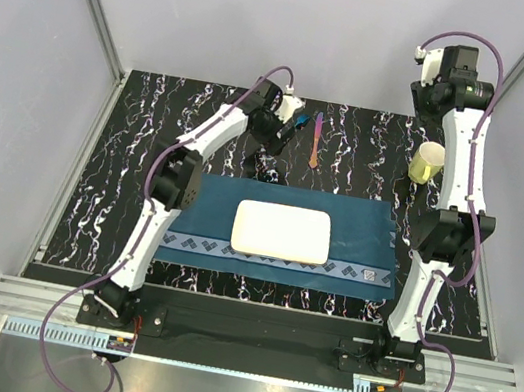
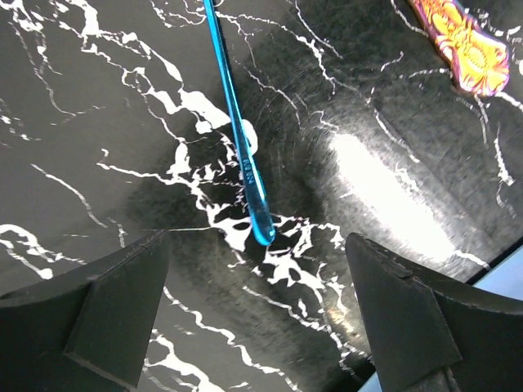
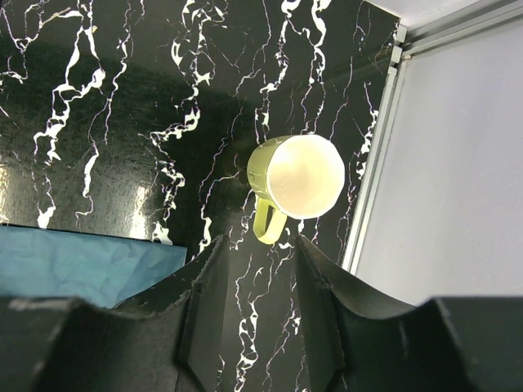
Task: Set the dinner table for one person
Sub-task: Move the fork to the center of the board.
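Table (image 1: 126, 162): black marble top under both arms; placemat (image 1: 367, 235) and plate (image 1: 283, 232) lie near its front middle.
Left gripper (image 2: 257, 269): wide open, empty, its 2 fingers either side of the blue utensil (image 2: 241, 139) tip.
Right gripper (image 3: 257, 278): partly open, empty, short of the mug (image 3: 298, 175).
Risk: the thin, flat handle may slip free or skid toward the orange utensil (image 2: 462, 41).

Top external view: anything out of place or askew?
Yes. The blue utensil and patterned orange utensil lie on bare tabletop beyond the placemat, and the yellow mug sits off it too, away from the plate.
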